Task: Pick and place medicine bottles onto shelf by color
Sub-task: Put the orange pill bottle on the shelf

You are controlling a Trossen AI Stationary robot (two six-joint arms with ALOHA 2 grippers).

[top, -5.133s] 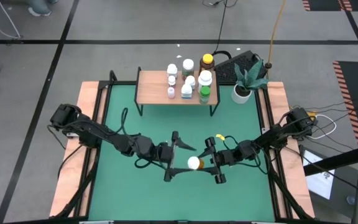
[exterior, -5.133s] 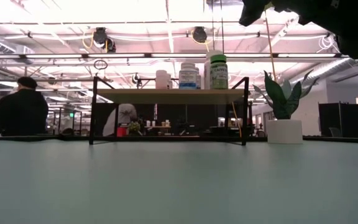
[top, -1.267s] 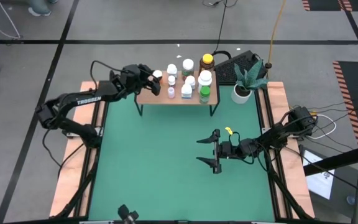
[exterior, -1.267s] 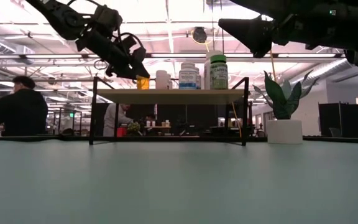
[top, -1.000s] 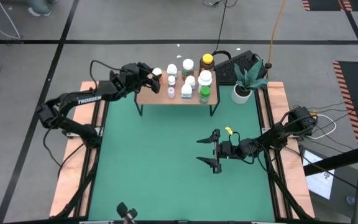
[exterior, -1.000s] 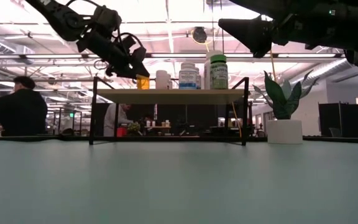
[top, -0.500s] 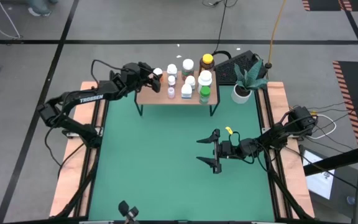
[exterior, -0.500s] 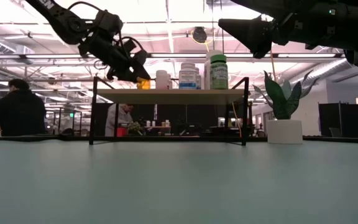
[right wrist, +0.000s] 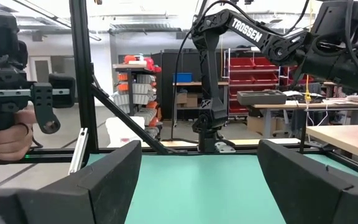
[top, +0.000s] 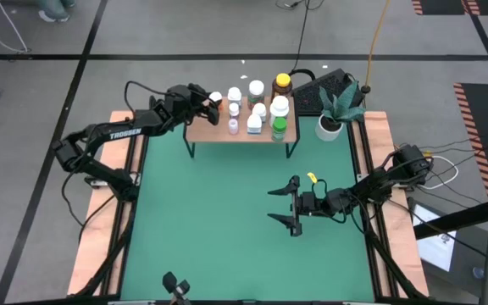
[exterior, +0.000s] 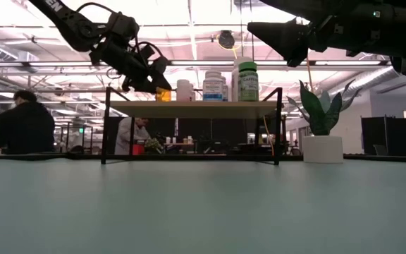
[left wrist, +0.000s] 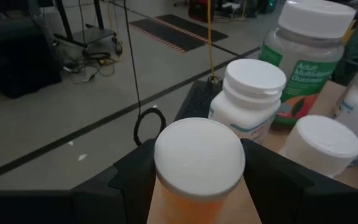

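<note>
The shelf (top: pixel 208 129) stands at the table's far edge with several medicine bottles (top: pixel 265 106) upright on its board. My left gripper (top: pixel 213 104) reaches over the shelf's left end, shut on an orange bottle with a white cap (left wrist: pixel 199 155). That bottle also shows in the low view (exterior: pixel 162 94), with its base down at the level of the board. Whether it rests there I cannot tell. My right gripper (top: pixel 288 206) hovers open above the green table's right half, nothing between its fingers (right wrist: pixel 104 186). My left gripper pinches the orange bottle's body just under the white cap (left wrist: pixel 194 208) between its two fingers (left wrist: pixel 135 180), one on each side. The fingers come nearly level from the table's left, slanting slightly down. The bottle stands upright, cap up.
A white plant pot (top: pixel 329 127) stands right of the shelf, with a dark case or bag behind it. Wooden rails (top: pixel 119 169) run along the table's sides. The green table (top: pixel 219 220) lies open in front of the shelf. People (exterior: pixel 20 127) are in the room beyond.
</note>
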